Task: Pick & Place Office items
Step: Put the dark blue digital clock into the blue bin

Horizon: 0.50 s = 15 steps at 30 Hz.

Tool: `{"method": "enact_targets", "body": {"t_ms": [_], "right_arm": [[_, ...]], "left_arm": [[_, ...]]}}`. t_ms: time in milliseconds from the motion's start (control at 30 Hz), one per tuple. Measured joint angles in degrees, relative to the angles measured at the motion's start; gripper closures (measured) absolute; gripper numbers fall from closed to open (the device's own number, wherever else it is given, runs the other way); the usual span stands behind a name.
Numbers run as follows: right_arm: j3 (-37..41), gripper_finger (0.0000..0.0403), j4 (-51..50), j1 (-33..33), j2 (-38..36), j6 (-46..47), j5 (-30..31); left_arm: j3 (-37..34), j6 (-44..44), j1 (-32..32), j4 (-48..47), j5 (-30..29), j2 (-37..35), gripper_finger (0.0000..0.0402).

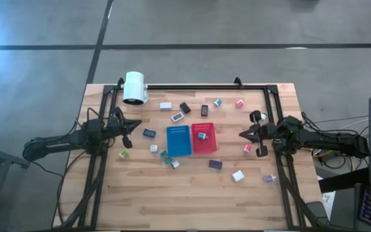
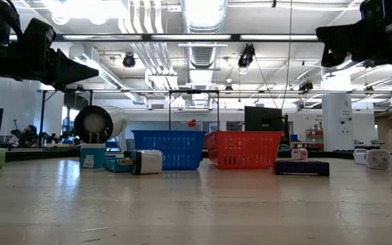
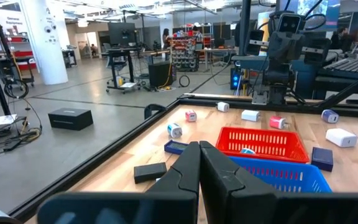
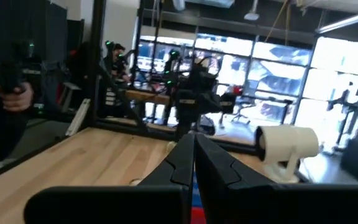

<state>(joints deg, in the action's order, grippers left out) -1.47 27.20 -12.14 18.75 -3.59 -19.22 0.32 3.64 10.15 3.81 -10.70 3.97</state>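
bare wooden table nearest in the low view, nothing on its front strip. past that, a row across mid-table: small white-and-dark block, blue basket, red basket, a flat dark block, white blocks toward the right edge.

from above: the two baskets sit side by side at the table's centre, blue basket empty as far as i can tell, red one holding one small teal-and-white item. office items lie scattered all round them: a green cube and dark blue block on the left side, a pink-red cube and white block on the right, more along the far edge beside the white lamp head.

left gripper hangs over the left side, fingers pressed together, holding nothing. right gripper hangs over the right side, also pressed together and empty. both point inward at the baskets.

judgement: no pick begun. the dark blue block lies just inward of the left gripper's tip, long axis roughly across the table; left arm is clearly nearer it. the pink-red cube sits close beside the right gripper, toward the near edge. either needs jaws spread first.
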Motion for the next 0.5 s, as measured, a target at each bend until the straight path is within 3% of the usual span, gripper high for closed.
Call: {"method": "enact_targets", "body": {"t_ms": [167,500], "right_arm": [[0.95,0.0394,-0.47,-0.07,0.1,3.45,-0.81],[0.95,0.0394,-3.89,-0.32,1.39,1.06,-0.77]], "left_arm": [[0.0,0.0,0.02,0.02,0.02,0.0,0.0392],[0.0,-0.28,0.02,0.02,0.04,0.0,0.0392]]}}
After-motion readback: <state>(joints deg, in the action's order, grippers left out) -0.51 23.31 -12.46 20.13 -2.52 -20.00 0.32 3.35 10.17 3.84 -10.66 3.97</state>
